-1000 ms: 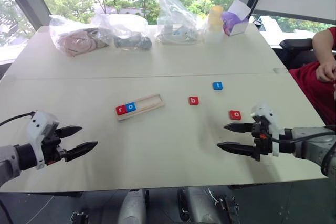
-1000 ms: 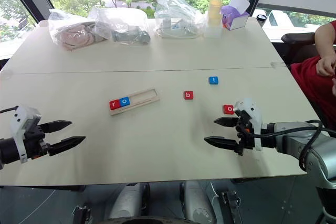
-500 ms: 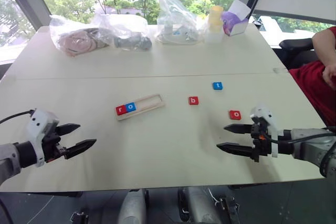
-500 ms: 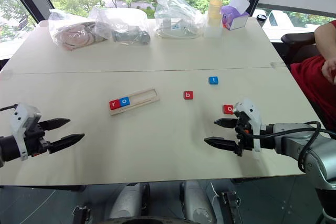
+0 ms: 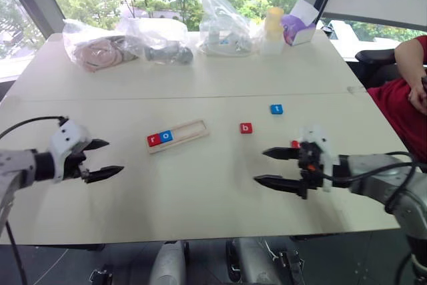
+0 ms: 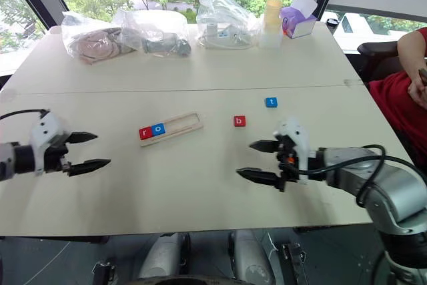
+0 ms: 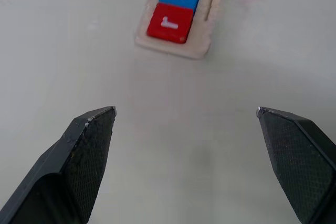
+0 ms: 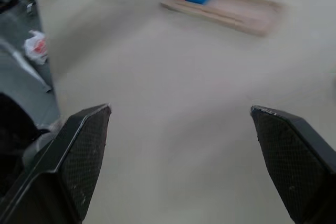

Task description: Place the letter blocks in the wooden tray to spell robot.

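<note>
- Windows with green trees run behind a pale surface [image 5: 200, 191], and along its far edge sit clear plastic bags [image 5: 127, 43], a yellow-capped bottle [image 5: 273, 28] and a purple tissue box [image 5: 297, 28].
- A person in a red top [image 5: 400, 108] sits at the right-hand edge.
- Near the middle lies the wooden tray [image 5: 190, 131], slightly angled, and its left end holds a red "r" block [image 5: 154, 140] touching a blue "o" block [image 5: 167, 136]; the remaining slots are bare wood.
- Right of the tray, a red "b" block [image 5: 246, 127] lies loose on the surface, well apart from the frame.
- Further right and a little farther back lies a blue "t" block [image 5: 276, 109].
- A second red block [image 5: 294, 143] peeks out just behind the right tool.
- Left tool [image 5: 105, 159] hovers over the surface left of the tray, fingers spread wide and gripping nothing; from its wrist camera the tray's filled end sits straight ahead between the fingertips [image 7: 92, 129].
- Right tool [image 5: 272, 167] hangs above the surface right of centre, pointing left towards the tray, fingers equally wide apart and empty.
- From the right wrist, the tray appears across bare surface, well beyond the fingertips [image 8: 86, 129].
</note>
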